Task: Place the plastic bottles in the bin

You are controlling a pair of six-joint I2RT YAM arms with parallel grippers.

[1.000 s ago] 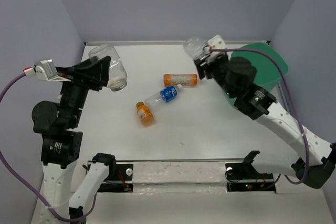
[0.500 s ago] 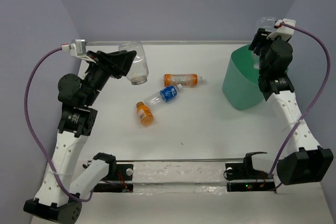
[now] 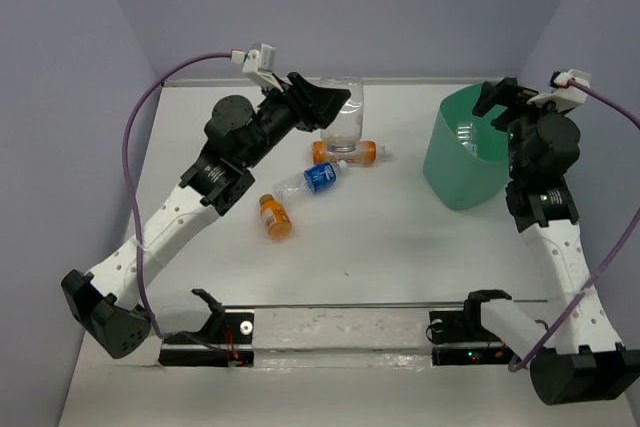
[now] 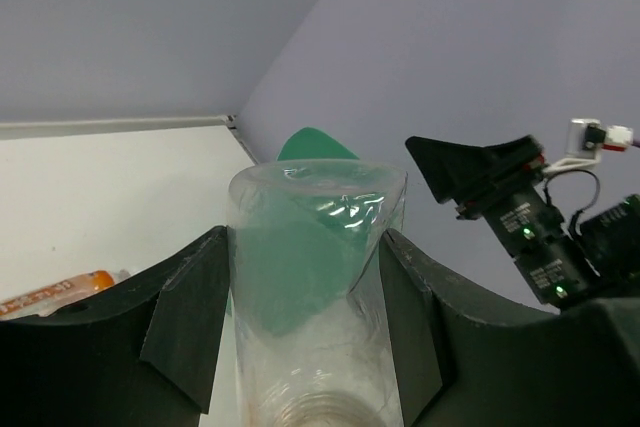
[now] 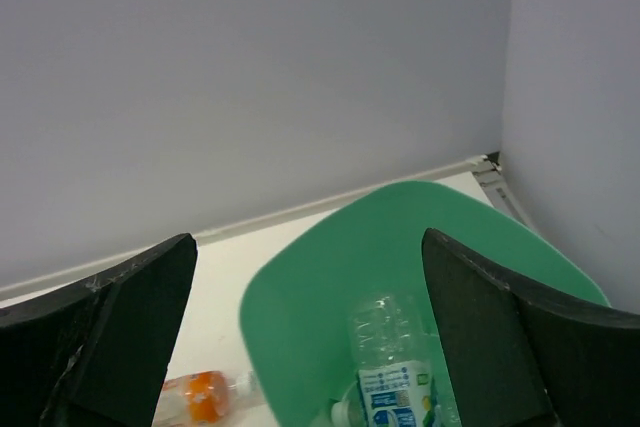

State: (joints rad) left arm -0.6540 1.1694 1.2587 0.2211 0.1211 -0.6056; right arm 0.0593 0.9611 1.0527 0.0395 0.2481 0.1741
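My left claw (image 3: 335,112) is pinched shut on a clear bottle (image 3: 345,125), one finger pressed against each side of its body. In my left wrist view the bottle (image 4: 315,287) stands straight up between the two dark fingers (image 4: 190,317), and its neck points down. From above, its mouth end overlaps an orange bottle (image 3: 345,152) lying on the table (image 3: 400,247). The bin (image 3: 455,177) stands well apart from this claw, at the far right of the table.

My right claw (image 3: 500,99) hangs over the bin's far rim with its fingers spread wide and nothing between them. In my right wrist view the bin (image 5: 300,307) opens directly below the claw (image 5: 308,247). A labelled bottle (image 5: 390,372) lies inside it, clear with a blue and white label.

Three bottles lie on the table between my arms. They are the orange one, a blue-label bottle (image 3: 312,179) just beside it, and a second orange bottle (image 3: 276,217) nearer my left arm.
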